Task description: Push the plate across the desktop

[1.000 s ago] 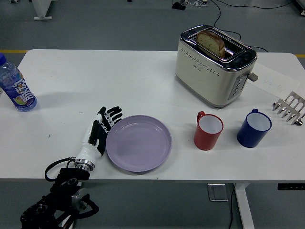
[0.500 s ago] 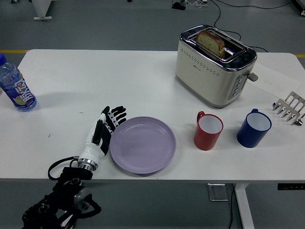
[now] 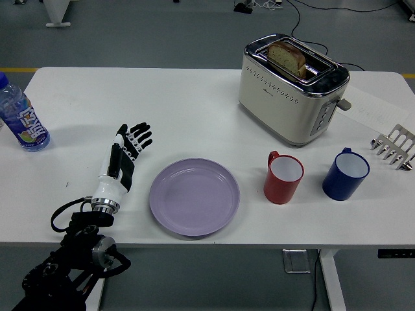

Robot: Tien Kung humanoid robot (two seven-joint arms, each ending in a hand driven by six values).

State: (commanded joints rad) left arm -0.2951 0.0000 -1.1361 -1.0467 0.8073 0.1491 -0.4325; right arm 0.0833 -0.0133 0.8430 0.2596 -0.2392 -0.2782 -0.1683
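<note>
A white table (image 3: 194, 97) fills most of the view, its near edge running along the bottom. Beyond it lies grey floor (image 3: 142, 32), with a yellow line (image 3: 18, 69) at the left and black cables (image 3: 305, 13) trailing at the top. A white table leg (image 3: 334, 278) shows lower right.

A white table (image 3: 194, 103) is seen. On it are set a purple plate (image 3: 194, 196), a toaster (image 3: 292, 91), a red mug (image 3: 284, 177), a blue mug (image 3: 345, 173), a bottle (image 3: 21, 118) and a metal rack (image 3: 395, 148).
</note>
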